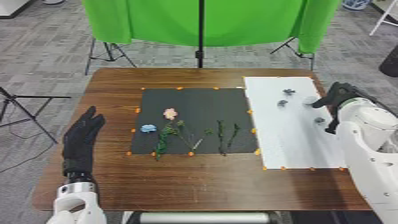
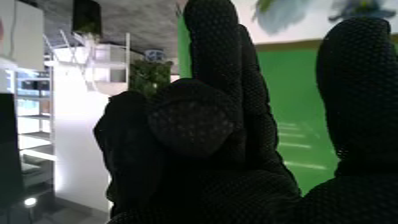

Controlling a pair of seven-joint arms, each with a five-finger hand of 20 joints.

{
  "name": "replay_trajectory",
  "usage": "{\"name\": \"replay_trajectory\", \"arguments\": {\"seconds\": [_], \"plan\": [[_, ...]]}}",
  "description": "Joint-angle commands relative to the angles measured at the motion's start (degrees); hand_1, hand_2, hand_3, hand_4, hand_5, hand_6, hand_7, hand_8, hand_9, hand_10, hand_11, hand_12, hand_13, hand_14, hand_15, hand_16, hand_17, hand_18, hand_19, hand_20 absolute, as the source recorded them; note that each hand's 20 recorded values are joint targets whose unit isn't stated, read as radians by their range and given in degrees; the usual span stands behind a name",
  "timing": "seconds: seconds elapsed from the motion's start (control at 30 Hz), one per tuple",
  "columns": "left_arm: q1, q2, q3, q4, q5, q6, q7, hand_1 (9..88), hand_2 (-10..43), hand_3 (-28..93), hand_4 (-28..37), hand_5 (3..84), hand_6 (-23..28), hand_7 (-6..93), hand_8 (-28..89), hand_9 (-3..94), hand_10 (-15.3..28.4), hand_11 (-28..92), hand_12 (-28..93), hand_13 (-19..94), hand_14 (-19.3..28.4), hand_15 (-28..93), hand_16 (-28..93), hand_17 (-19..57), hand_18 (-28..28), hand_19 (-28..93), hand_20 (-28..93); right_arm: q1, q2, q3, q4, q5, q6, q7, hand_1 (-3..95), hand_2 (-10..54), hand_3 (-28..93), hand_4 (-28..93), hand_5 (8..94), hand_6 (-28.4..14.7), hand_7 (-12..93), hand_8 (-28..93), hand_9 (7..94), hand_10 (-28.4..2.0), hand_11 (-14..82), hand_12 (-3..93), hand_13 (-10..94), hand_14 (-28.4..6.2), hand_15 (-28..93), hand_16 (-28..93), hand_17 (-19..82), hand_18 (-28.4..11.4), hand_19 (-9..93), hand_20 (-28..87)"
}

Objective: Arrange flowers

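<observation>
While the left hand (image 1: 83, 142) is seen at nine o'clock over the table (image 1: 195, 185), its fingers straight, green stems are spread on the black mat (image 1: 191, 93): a leafy stem (image 1: 162, 142) at seven o'clock, a straight stem (image 1: 221, 136) nearer five. Past these, a blue flower (image 1: 148, 128) is set between eight and nine, and a pink flower (image 1: 170, 113) at ten. On the white sheet (image 1: 284, 145), a dark flower (image 1: 319, 120) is placed at three and two more grey-blue flowers (image 1: 282, 103) towards twelve. By a small pale thing (image 1: 310, 100) at one o'clock, the right hand (image 1: 342, 95) is poised at the sheet's edge, thumb well apart from the fingers, one finger bent, nothing visibly gripped. Beyond the table, green cloth (image 1: 160, 25) is hung at twelve.
</observation>
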State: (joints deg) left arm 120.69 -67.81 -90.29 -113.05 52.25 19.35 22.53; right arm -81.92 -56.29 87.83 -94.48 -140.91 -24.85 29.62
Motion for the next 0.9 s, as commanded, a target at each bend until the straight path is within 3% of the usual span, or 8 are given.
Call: {"name": "replay_trajectory", "arguments": {"seconds": [0.03, 0.23, 0.4, 0.47, 0.57, 0.67, 0.9], "plan": [[1.68, -0.86, -0.03, -0.16, 0.14, -0.70, -0.52, 23.5, -6.6, 69, -20.4, 43.2, 4.6, 7.2, -5, 42.0, 12.7, 15, 11, 34, 14.4, 10, 2, 6.4, 9.7, 2, 19, -4.18, -1.19, 1.22, 0.43, -2.20, -2.29, 1.76, 36.2, -9.5, 54, -10, 67.3, -0.4, 12, -8, 85.2, -15.0, 23.8, 23.3, 90, -3.4, 59, 34, 65, -10.7, 93, 54], [1.94, -0.95, -0.12, -0.17, 0.12, -0.89, -0.62, 23.5, -6.6, 69, -20.3, 43.3, 4.7, 7.2, -5, 42.1, 12.7, 15, 12, 34, 14.5, 10, 2, 6.4, 9.7, 2, 19, -7.33, -2.92, 1.53, 0.68, -0.64, 1.08, 1.71, 37.3, -9.5, 54, -10, 67.2, -0.4, 12, -8, 85.2, -15.1, 23.4, 23.3, 90, -3.3, 58, 34, 66, -10.2, 93, 52], [1.71, -0.91, -0.07, -0.10, 0.19, -0.92, -0.99, 23.7, -6.4, 69, -20.3, 43.3, 4.6, 7.1, -5, 42.1, 12.6, 15, 12, 34, 14.4, 10, 2, 6.3, 9.8, 2, 19, -9.54, -3.87, 0.78, 1.36, 2.40, 9.29, 0.20, 43.9, -9.5, 54, -10, 67.9, -0.8, 13, -7, 85.9, -13.7, 24.1, 22.8, 92, -2.3, 56, 34, 67, -9.1, 93, 49], [1.81, -0.88, -0.12, -0.15, 0.18, -0.95, -1.07, 23.7, -6.4, 69, -20.3, 43.4, 4.7, 7.1, -5, 42.0, 12.6, 15, 12, 34, 14.4, 10, 2, 6.3, 9.7, 2, 18, -9.73, -4.08, 0.23, 1.73, 2.65, 11.34, -0.86, 50.2, -9.5, 51, -11, 69.7, -1.2, 15, 1, 86.8, -12.8, 25.0, 22.5, 93, -1.8, 56, 34, 68, -8.9, 93, 49], [1.62, -0.82, -0.13, -0.11, 0.32, -0.98, -1.18, 23.8, -6.4, 69, -20.1, 43.4, 4.7, 7.2, -5, 42.1, 12.6, 15, 12, 34, 14.5, 9, 2, 6.3, 9.7, 2, 18, -9.96, -3.68, -0.51, 1.40, 4.49, 12.84, -0.87, 66.8, -9.5, 32, -2, 76.4, -2.5, 15, 12, 90.8, -10.5, 19.7, 31.9, 94, -1.3, 57, 33, 69, -8.6, 93, 49], [1.91, -0.85, -0.30, -0.29, 0.23, -0.77, -1.22, 23.9, -6.5, 69, -20.0, 43.3, 4.6, 7.3, -5, 42.0, 12.6, 15, 12, 34, 14.4, 10, 2, 6.3, 9.7, 2, 18, -10.00, -2.62, -0.79, -0.32, 6.41, 12.85, -0.41, 72.2, -9.5, 35, -3, 80.4, -3.1, 18, 15, 93.3, -9.1, 17.2, 36.3, 94, -0.9, 58, 32, 69, -8.2, 93, 49], [1.93, -0.56, -0.51, -0.33, 0.18, -0.59, -1.30, 24.1, -6.5, 69, -19.9, 43.4, 4.7, 7.2, -5, 42.1, 12.6, 15, 12, 34, 14.4, 10, 2, 6.3, 9.7, 2, 18, -6.78, 0.32, -0.20, -8.25, 12.32, 17.53, -0.58, 74.8, -9.5, 35, -3, 81.1, -3.7, 19, 15, 93.3, -9.8, 18.2, 37.3, 94, -0.5, 58, 32, 69, -7.7, 93, 49]]}}
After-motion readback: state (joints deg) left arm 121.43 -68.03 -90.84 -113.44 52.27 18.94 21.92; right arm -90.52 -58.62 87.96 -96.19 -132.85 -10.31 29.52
